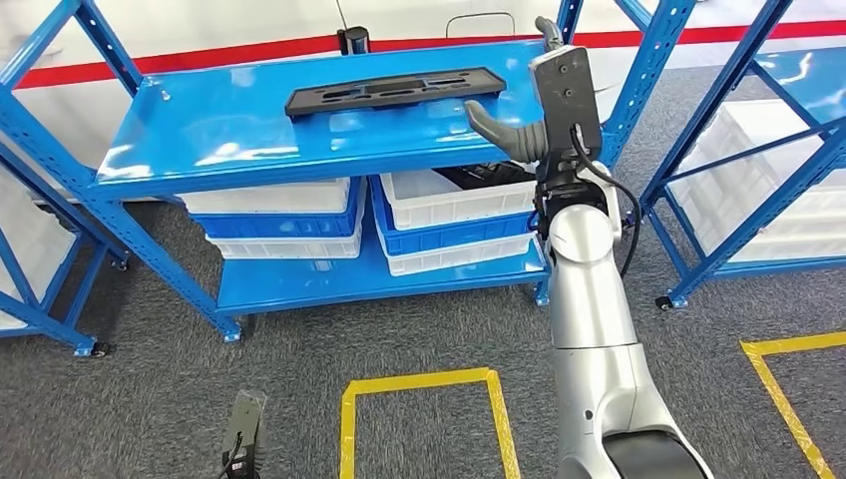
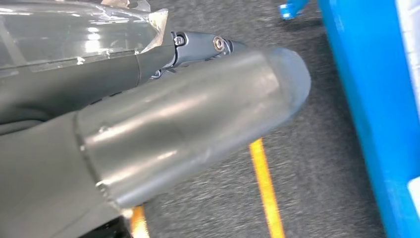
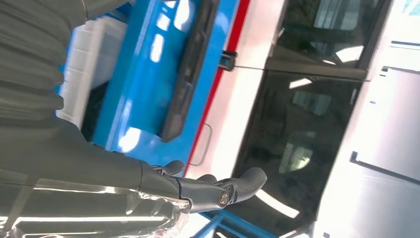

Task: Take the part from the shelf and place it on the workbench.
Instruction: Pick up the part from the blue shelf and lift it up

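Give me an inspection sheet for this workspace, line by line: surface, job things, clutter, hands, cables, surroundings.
Surface: blue top shelf, glossy, bare apart from the part.
Job things: long black part lies flat on the top shelf, untouched.
Clutter: white bins on the lower shelf; one holds dark items.
Hands: right hand raised at the shelf's right end, fingers apart, holding nothing; left hand hangs over the floor, grip unclear.
Cables: black cable runs along the right wrist.
Surroundings: grey carpet with yellow tape lines; more blue racks at both sides.

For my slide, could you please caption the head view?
Right hand raised, open, beside the black part lying on the blue shelf.
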